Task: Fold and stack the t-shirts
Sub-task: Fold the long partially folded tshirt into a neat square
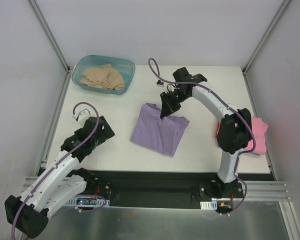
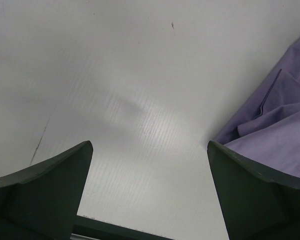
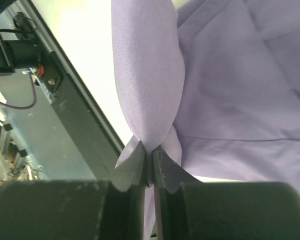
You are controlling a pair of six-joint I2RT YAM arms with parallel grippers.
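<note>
The lavender t-shirt (image 1: 159, 131) lies partly folded in the middle of the table. My right gripper (image 1: 165, 111) is shut on a pinch of its far edge (image 3: 149, 100) and holds that part lifted. My left gripper (image 1: 106, 131) is open and empty, low over bare table left of the shirt, whose edge shows in the left wrist view (image 2: 277, 125). The tan t-shirt (image 1: 104, 77) lies crumpled in the teal tub (image 1: 83, 65) at the back left. The pink t-shirt (image 1: 260, 134) sits at the right table edge, partly behind my right arm.
Metal frame posts (image 1: 49, 31) rise at the back corners. A black rail (image 1: 155, 182) runs along the near edge by the arm bases. A small white camera mount on the left arm's wrist is held above the table.
</note>
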